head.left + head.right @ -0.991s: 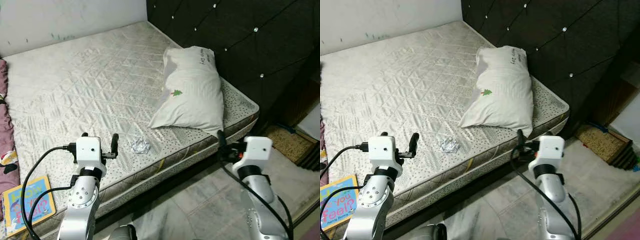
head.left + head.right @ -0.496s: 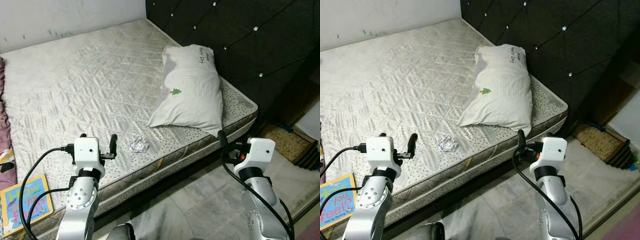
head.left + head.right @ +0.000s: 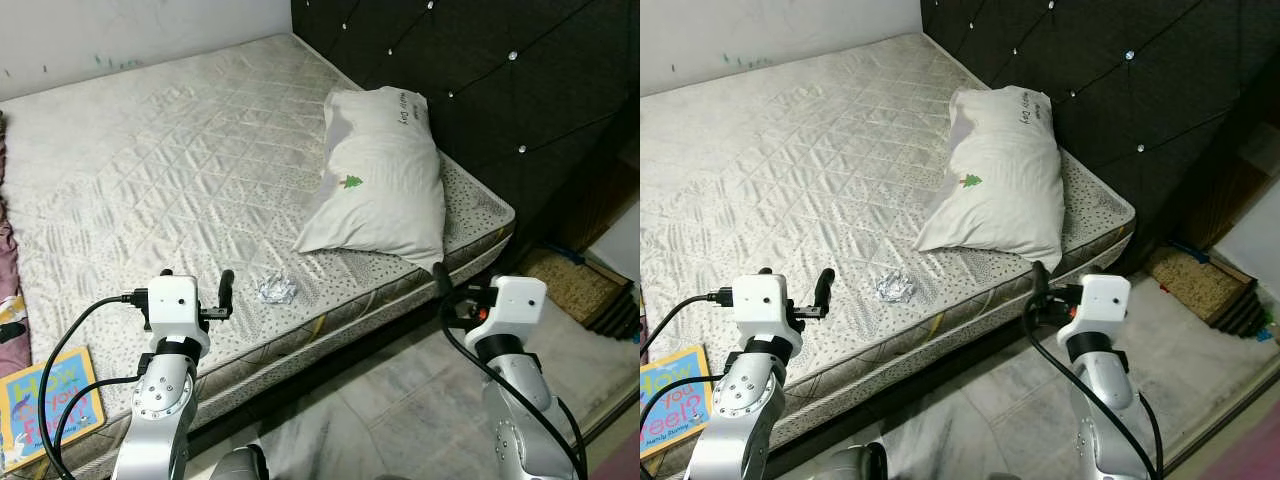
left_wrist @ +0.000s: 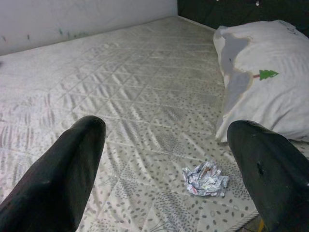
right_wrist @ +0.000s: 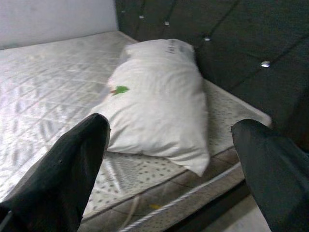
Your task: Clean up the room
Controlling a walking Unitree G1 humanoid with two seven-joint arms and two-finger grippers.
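A crumpled wad of silvery paper [image 3: 275,290] lies on the pale quilted mattress [image 3: 150,170], close to its near edge. My left gripper [image 3: 197,281] hovers open just left of the wad and short of it; the left wrist view has the wad [image 4: 206,177] ahead between the spread fingers [image 4: 72,164]. A white pillow [image 3: 385,180] with a small green tree print rests against the headboard side. My right gripper [image 5: 171,125] is open, held off the mattress corner over the floor and facing the pillow [image 5: 154,92].
A dark tufted headboard [image 3: 480,80] rises behind the pillow. A colourful children's book [image 3: 45,405] lies at the mattress's near left, with pink cloth [image 3: 8,330] beside it. A woven mat [image 3: 570,280] and grey tiled floor [image 3: 400,400] are at the right.
The whole picture has shifted a little, so the camera has moved. Both grippers keep the same open pose, and the wad and pillow lie where they were.
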